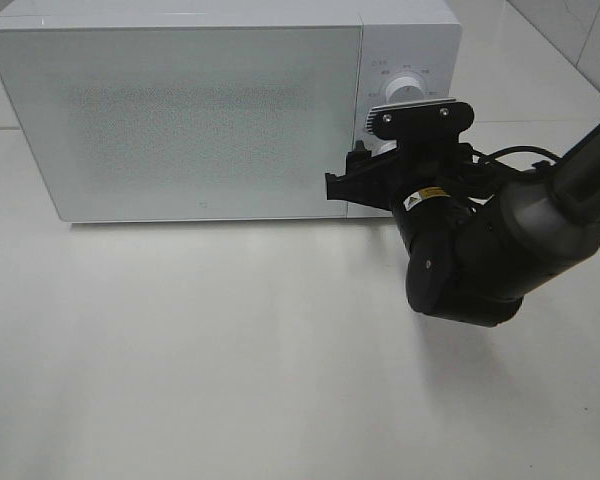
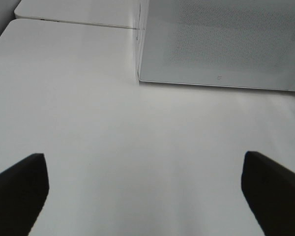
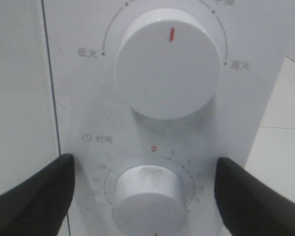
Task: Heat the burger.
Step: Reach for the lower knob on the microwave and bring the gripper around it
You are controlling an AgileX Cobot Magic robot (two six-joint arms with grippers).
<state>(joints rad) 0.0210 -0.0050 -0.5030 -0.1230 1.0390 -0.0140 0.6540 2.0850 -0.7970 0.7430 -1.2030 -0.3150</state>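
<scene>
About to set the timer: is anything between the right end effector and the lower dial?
Nothing. In the right wrist view the right end effector stands open, its fingers flanking the lower dial, with only bare control panel between.

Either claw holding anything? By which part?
Nothing held: right claw open, straddling the lower knob without touching; left claw open above the table.

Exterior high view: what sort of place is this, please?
Probably a test bench made to look like a kitchen counter, not a home kitchen: a white microwave stands on a plain white table, and a black robot arm reaches to its dials.
</scene>
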